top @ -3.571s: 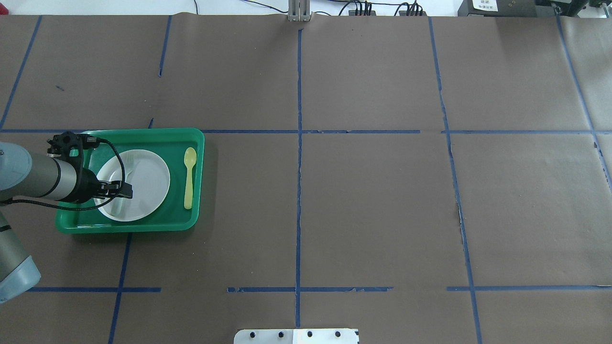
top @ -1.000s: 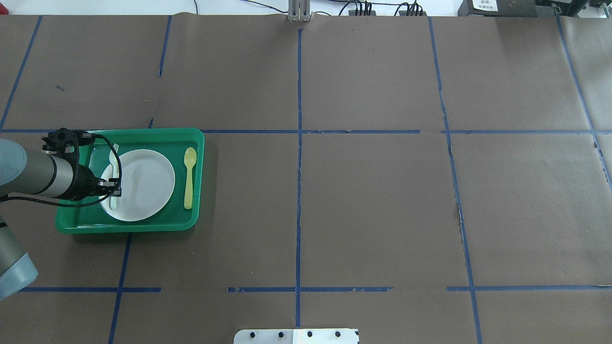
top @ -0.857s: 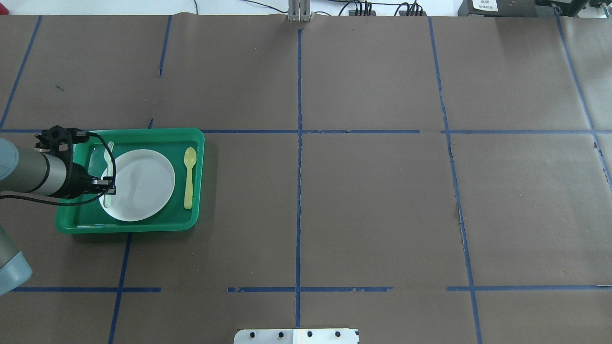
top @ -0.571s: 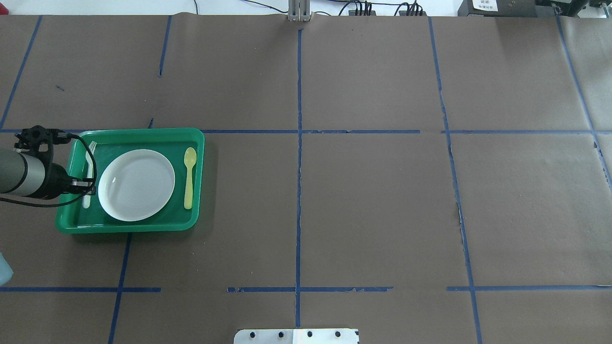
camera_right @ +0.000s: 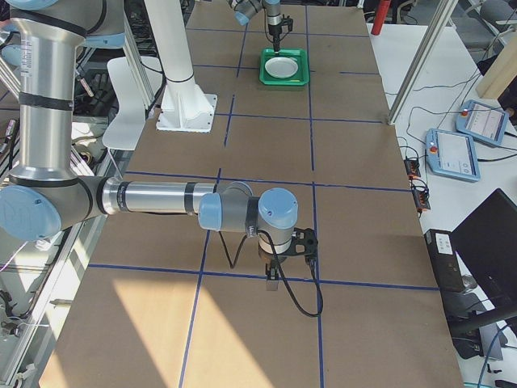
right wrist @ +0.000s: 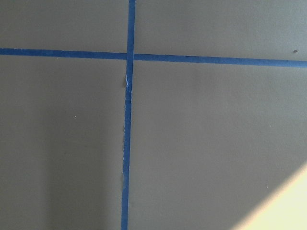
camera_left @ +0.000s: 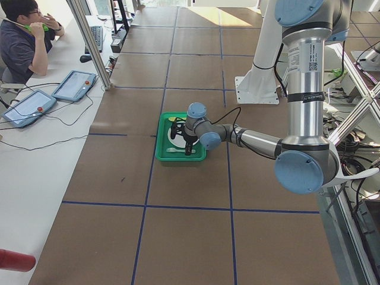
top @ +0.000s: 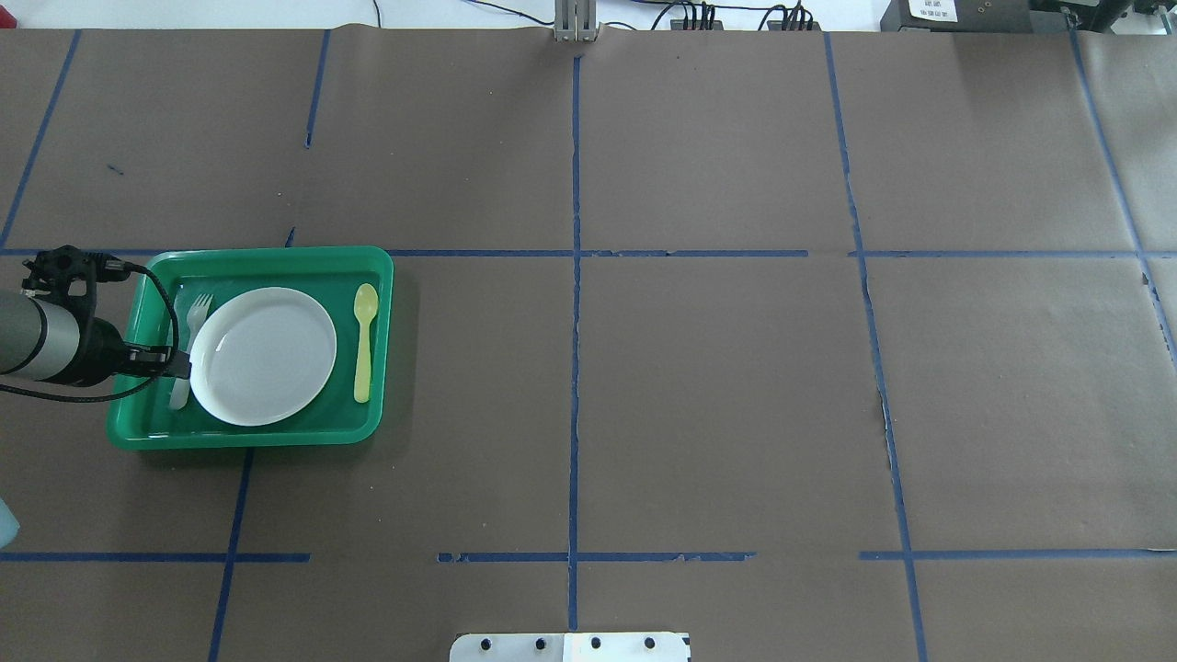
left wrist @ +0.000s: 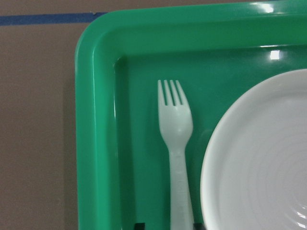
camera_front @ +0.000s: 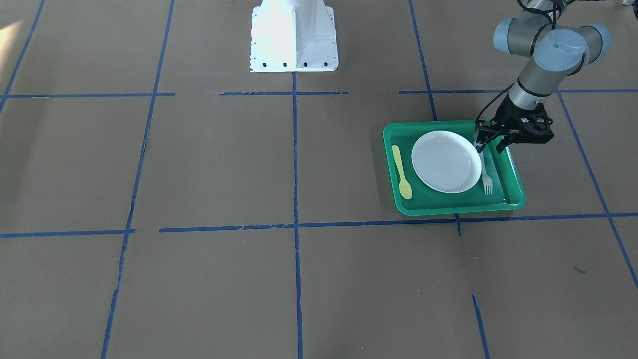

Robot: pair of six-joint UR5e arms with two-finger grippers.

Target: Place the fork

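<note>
The pale white fork (top: 195, 317) lies flat on the floor of the green tray (top: 276, 439), in the gap between the tray's left wall and the white plate (top: 267, 354), tines toward the far side. The front-facing view shows the fork (camera_front: 486, 182) right of the plate (camera_front: 443, 162). My left gripper (top: 181, 363) hovers over the handle end. Its jaws stand apart in the front-facing view (camera_front: 489, 148). In the left wrist view the fork (left wrist: 176, 129) runs down between two dark fingertips (left wrist: 139, 225). My right gripper (camera_right: 273, 279) shows only in the exterior right view; I cannot tell its state.
A yellow spoon (top: 364, 345) lies in the tray right of the plate. The tray sits at the table's left side on brown paper with blue tape lines. The robot base plate (top: 570, 646) is at the near edge. An operator (camera_left: 24, 35) sits beyond the table's far side.
The left gripper carried the fork from over the plate leftward to the tray's left side. The fork now lies on the tray floor beside the plate, with the jaws apart.
</note>
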